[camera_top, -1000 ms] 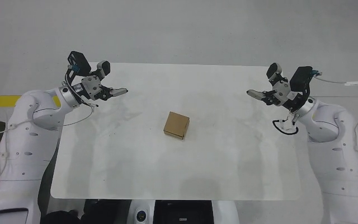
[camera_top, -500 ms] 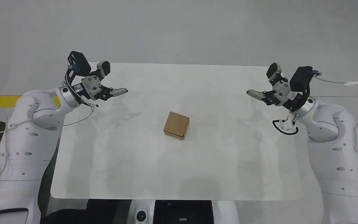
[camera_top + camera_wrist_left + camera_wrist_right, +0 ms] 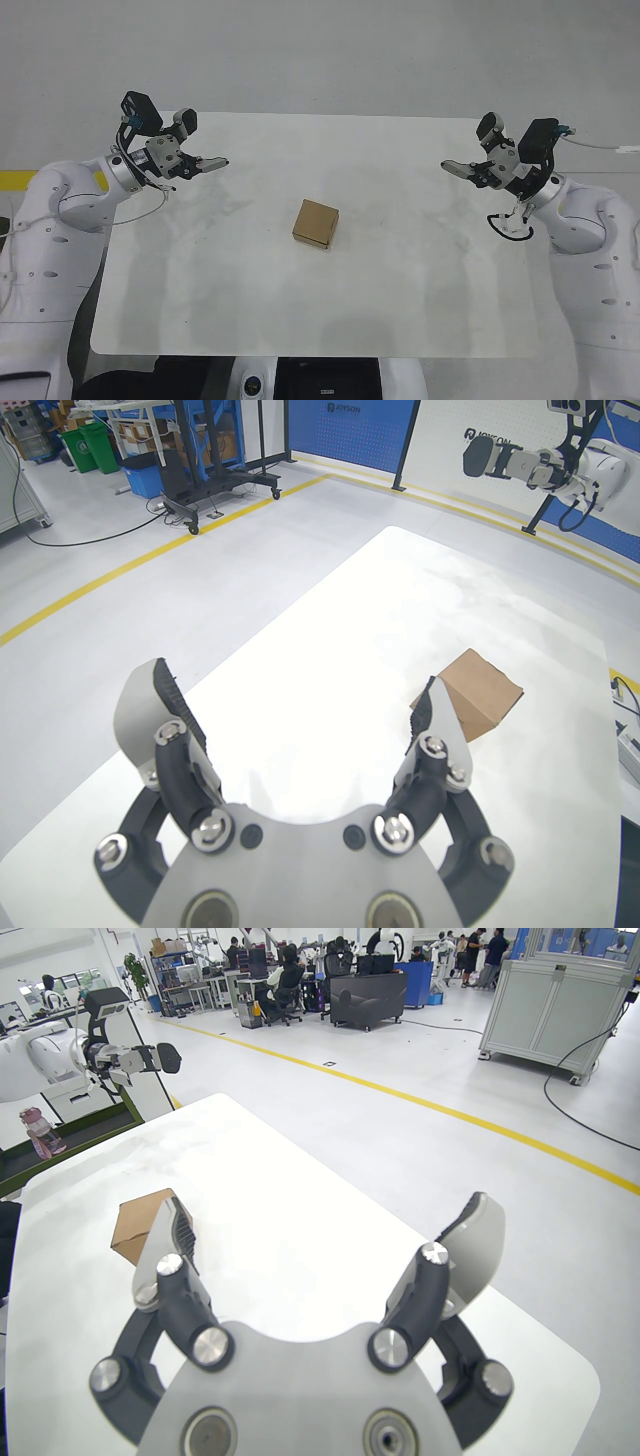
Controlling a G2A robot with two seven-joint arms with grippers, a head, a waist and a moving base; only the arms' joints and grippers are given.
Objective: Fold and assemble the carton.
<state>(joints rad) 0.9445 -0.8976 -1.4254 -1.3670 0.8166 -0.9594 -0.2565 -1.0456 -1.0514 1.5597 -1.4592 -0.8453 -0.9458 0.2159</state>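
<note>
A small brown carton stands closed in the middle of the white table. It also shows as a brown box in the left wrist view and as the carton in the right wrist view. My left gripper hovers open over the table's far left corner, well away from the carton, with nothing between its fingers. My right gripper hovers open near the far right side, also empty and apart from the carton, its fingers spread wide.
The table's rounded edges fall off to bare floor on the far side. A pink bottle stands on a stand beyond the table's left side. Each wrist view shows the other arm's gripper far off across the table.
</note>
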